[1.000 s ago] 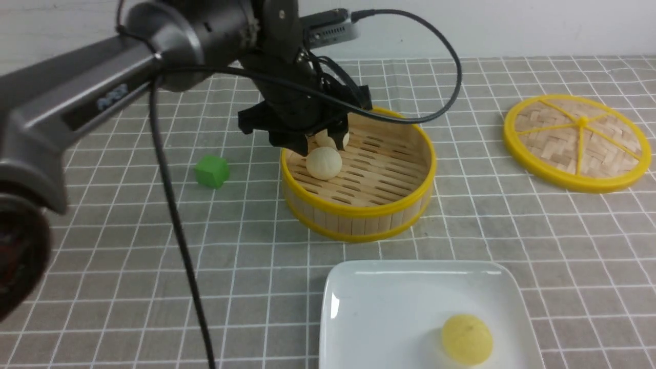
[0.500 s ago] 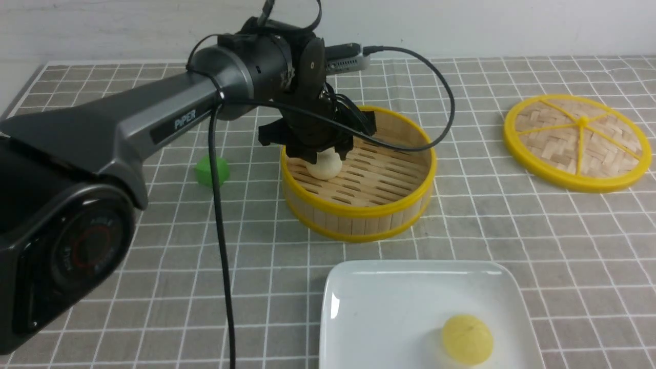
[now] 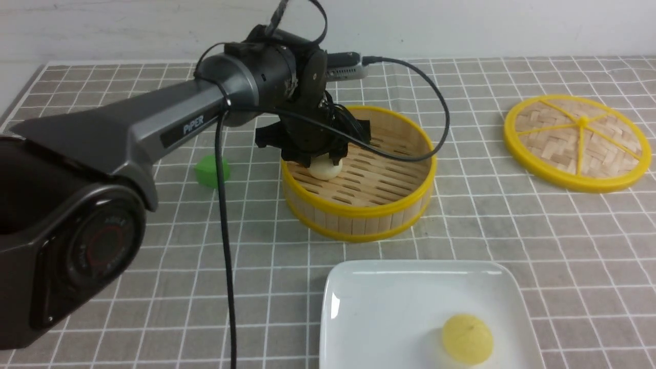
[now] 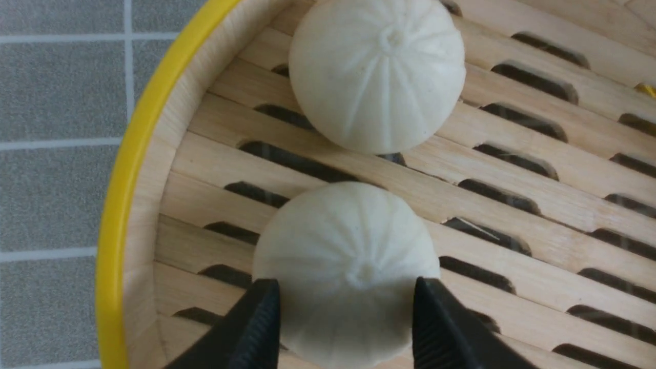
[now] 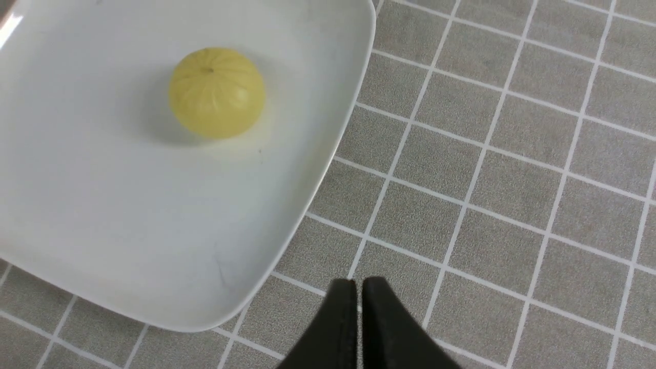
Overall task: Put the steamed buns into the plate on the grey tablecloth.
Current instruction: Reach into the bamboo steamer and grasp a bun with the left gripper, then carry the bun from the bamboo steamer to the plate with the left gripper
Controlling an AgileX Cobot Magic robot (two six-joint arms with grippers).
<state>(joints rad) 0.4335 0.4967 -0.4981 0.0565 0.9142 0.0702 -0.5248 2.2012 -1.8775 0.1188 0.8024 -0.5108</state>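
Two cream-white steamed buns lie in the bamboo steamer (image 3: pixel 359 207). In the left wrist view the nearer bun (image 4: pixel 346 246) sits between my left gripper's (image 4: pixel 346 302) black fingers, which stand apart on either side of it; the other bun (image 4: pixel 376 72) lies just beyond. In the front view the left gripper (image 3: pixel 320 161) is down inside the steamer over one bun (image 3: pixel 326 169); the other is hidden. The yellow bun (image 3: pixel 467 339) lies on the white plate (image 3: pixel 389 302). My right gripper (image 5: pixel 359 287) is shut and empty over the grey tablecloth (image 5: pixel 487 205), beside the plate's (image 5: pixel 128 215) corner.
A green cube (image 3: pixel 207 171) sits on the cloth left of the steamer, partly behind the left arm's cable. The round woven lid (image 3: pixel 577 142) lies at the back right. The steamer's yellow rim (image 4: pixel 118 205) is close beside the left gripper.
My left arm has lowered the gripper into the steamer, down around the nearer white bun. The yellow bun and plate have not moved.
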